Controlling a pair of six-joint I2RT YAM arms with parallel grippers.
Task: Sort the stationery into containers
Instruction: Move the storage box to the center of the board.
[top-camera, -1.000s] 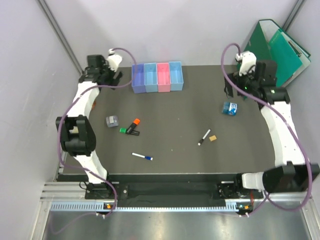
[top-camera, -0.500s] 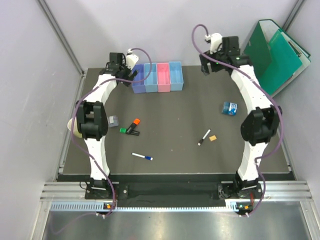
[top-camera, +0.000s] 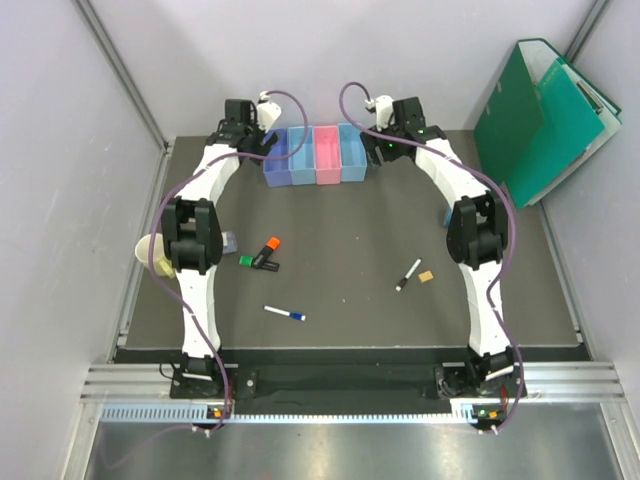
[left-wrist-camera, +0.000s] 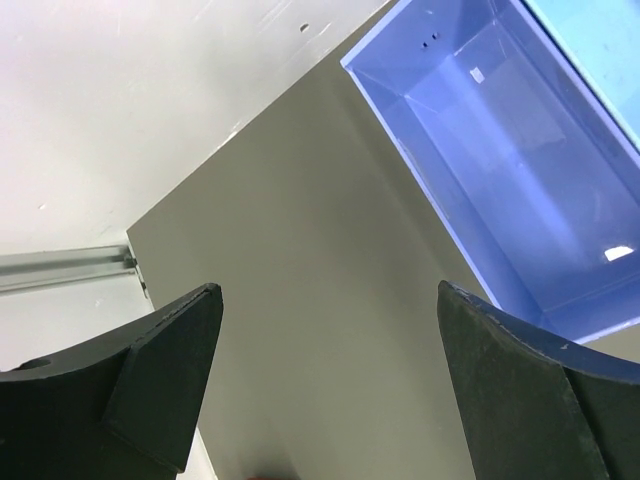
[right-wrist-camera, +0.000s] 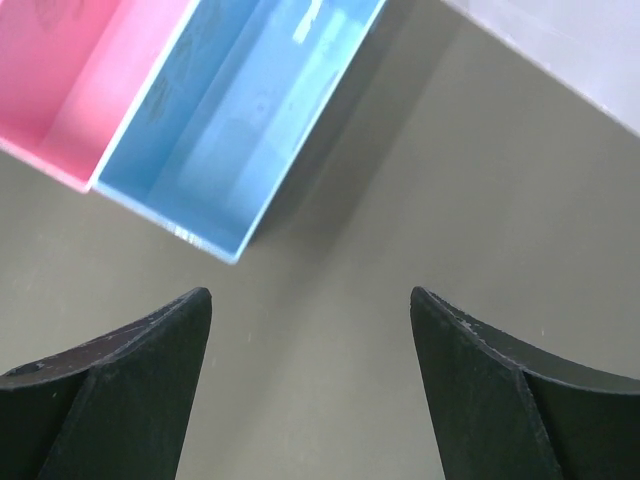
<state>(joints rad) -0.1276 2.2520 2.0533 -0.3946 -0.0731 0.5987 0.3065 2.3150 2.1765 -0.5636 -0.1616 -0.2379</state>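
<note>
While each hovers at one end of the bin row (top-camera: 314, 176), left gripper (left-wrist-camera: 328, 290) and right gripper (right-wrist-camera: 310, 292) gape empty, seemingly between picks; highlighters (top-camera: 262, 257) lie unsorted.

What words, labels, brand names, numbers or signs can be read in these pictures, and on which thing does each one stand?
No text can be read in any view.
bins: plain coloured walls, no label; the wrist views show only bare insides.
highlighters, pen, marker: any print is too small to read.
green folders: no label can be seen.
</note>
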